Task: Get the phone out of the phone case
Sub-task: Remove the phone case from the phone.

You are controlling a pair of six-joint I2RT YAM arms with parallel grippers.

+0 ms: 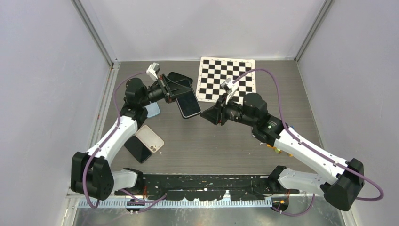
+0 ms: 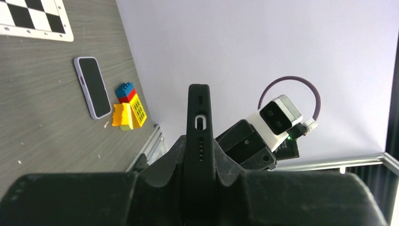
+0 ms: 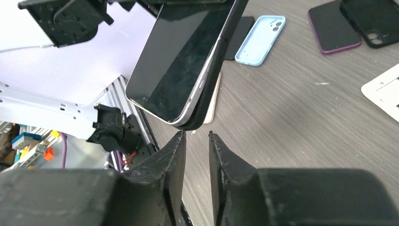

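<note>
The phone (image 3: 179, 61) has a dark screen and a silver rim, and it sits in a black phone case (image 3: 221, 70). Its lower corner has lifted slightly out of the case. My left gripper (image 2: 199, 165) is shut on the case (image 2: 199, 122), which shows edge-on in the left wrist view, and holds it above the table (image 1: 226, 141). In the top view the phone (image 1: 189, 102) hangs tilted between the two arms. My right gripper (image 3: 197, 136) stands just below that lower corner, its jaws a narrow gap apart with nothing between them.
A checkerboard sheet (image 1: 227, 79) lies at the back. On the left lie a light blue case (image 1: 153, 109), a beige case (image 1: 149, 138) and a black phone (image 1: 138, 149). A purple-cased phone (image 3: 334, 28), a black case (image 3: 371, 19) and toy blocks (image 2: 128, 107) also lie about.
</note>
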